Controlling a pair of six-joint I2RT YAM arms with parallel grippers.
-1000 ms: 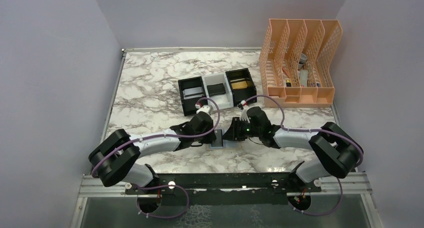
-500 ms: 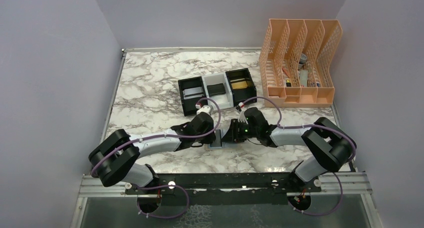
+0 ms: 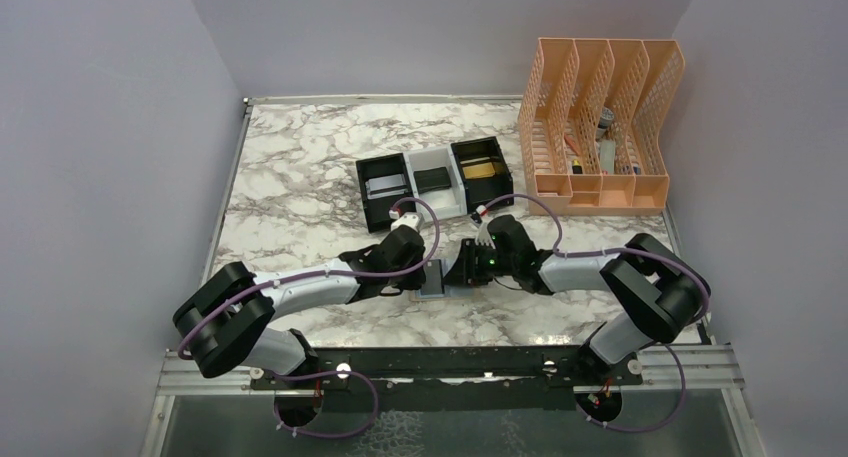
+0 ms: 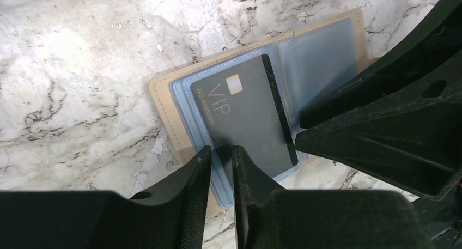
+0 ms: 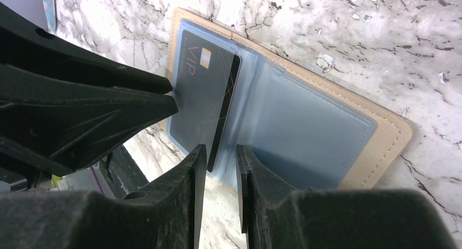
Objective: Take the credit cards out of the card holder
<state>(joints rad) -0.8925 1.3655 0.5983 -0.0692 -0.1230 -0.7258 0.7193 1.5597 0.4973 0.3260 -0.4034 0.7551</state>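
Card holder (image 4: 163, 104) is laid open on the tabletop (image 4: 71, 69) between the arms, its clear pocket edge clamped by the closed left end effector (image 4: 222, 151) (anchor, presumably), with the right end effector (image 5: 218, 151) still part open at the edge of the dark grey card (image 4: 245, 123) for pull-out.

Tan card holder (image 4: 163, 104), dark grey card (image 4: 245, 123), marbled table (image 4: 81, 69).

The top camera sits high above and behind the arm bases, looking down on the whole marble table (image 3: 290, 167). The two wrist cameras look steeply down from very close, facing each other across the open card holder (image 4: 321, 58). The left one also sees the right gripper (image 4: 298, 130), the right one the left gripper (image 5: 173, 95).
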